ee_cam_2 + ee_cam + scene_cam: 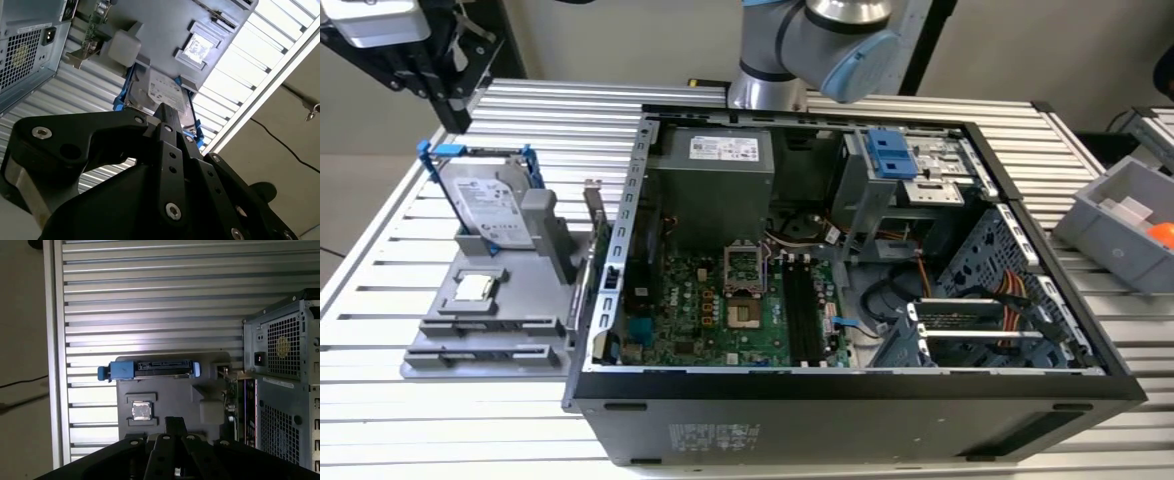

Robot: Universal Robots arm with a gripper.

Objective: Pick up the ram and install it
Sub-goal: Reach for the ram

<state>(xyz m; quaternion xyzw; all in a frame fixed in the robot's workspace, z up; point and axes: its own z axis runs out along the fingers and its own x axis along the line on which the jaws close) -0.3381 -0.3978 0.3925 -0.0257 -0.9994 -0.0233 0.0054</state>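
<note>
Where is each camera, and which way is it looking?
Exterior view: off the arm, up high, looking down into the open computer case on the slatted table; the arm rises behind the case.
First wrist view: on the arm, facing straight down past the gripper at the gray holder and hard drive.
Second wrist view: on the arm, looking slantwise along the gripper at that holder and drive.
Shared: all three show the holder, hard drive and case.

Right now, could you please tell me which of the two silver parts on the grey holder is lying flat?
The small square chip, flat in its recess on the holder; the hard drive in its blue frame stands on edge.
</note>
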